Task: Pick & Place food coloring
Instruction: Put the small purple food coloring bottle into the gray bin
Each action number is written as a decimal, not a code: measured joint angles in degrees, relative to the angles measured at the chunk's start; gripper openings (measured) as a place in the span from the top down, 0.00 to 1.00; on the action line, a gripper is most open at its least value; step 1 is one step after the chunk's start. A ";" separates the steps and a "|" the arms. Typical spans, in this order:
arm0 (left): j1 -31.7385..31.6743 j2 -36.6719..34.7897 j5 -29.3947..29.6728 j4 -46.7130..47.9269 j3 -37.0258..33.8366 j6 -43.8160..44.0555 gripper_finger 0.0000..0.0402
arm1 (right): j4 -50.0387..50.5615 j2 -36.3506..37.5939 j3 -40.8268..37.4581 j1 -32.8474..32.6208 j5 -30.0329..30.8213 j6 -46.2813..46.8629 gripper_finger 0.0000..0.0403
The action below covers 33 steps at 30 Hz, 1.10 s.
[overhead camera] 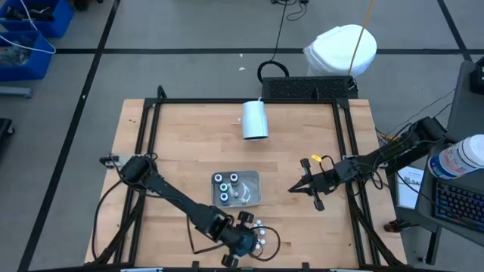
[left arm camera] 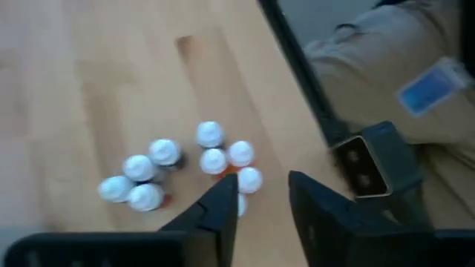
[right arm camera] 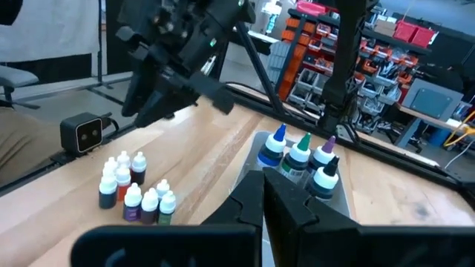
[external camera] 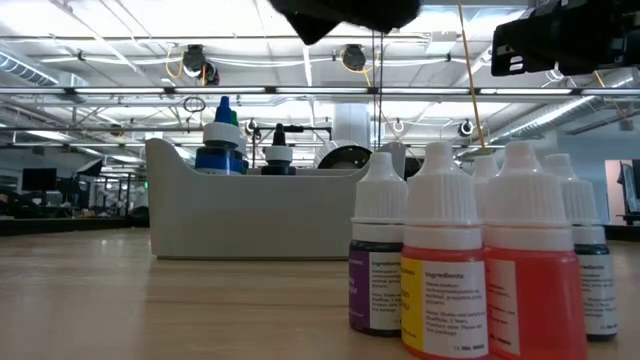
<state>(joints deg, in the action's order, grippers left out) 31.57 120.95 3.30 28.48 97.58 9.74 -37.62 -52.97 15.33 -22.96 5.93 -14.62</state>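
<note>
A cluster of small white-capped food coloring bottles point(overhead camera: 262, 234) point(left arm camera: 211, 159) point(external camera: 470, 270) point(right arm camera: 133, 193) stands upright on the wooden table near its near edge. Wider bottles with dark rims point(overhead camera: 223, 189) point(right arm camera: 300, 159) stand in a grey tray point(overhead camera: 253, 177) point(external camera: 250, 215). My left gripper point(overhead camera: 253, 236) point(left arm camera: 263, 185) hovers open just above the cluster, and one fingertip hides part of a bottle. My right gripper point(overhead camera: 293, 189) point(right arm camera: 265, 185) waits shut, right of the tray, above the table.
A large white cup point(overhead camera: 255, 119) lies on its side near the table's far edge. A black frame rail point(overhead camera: 344, 151) runs round the tabletop. A small black camera box point(right arm camera: 87, 133) sits at the near edge, beside the cluster. Bare wood lies between tray and right gripper.
</note>
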 joint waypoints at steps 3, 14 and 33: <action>0.04 0.27 -0.29 0.29 -0.52 -1.54 0.58 | -0.43 0.04 0.00 0.00 0.00 -0.30 1.00; -0.64 3.09 1.24 1.70 -0.74 -4.12 0.39 | -0.38 0.00 0.00 0.00 0.00 -1.11 1.00; -0.44 5.86 0.68 -0.62 -0.75 -6.26 0.49 | 0.08 0.00 -0.01 0.00 0.00 1.41 1.00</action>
<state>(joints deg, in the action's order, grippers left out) 31.14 126.81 3.97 27.85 96.83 3.48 -37.54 -52.97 15.32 -22.96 5.93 -13.21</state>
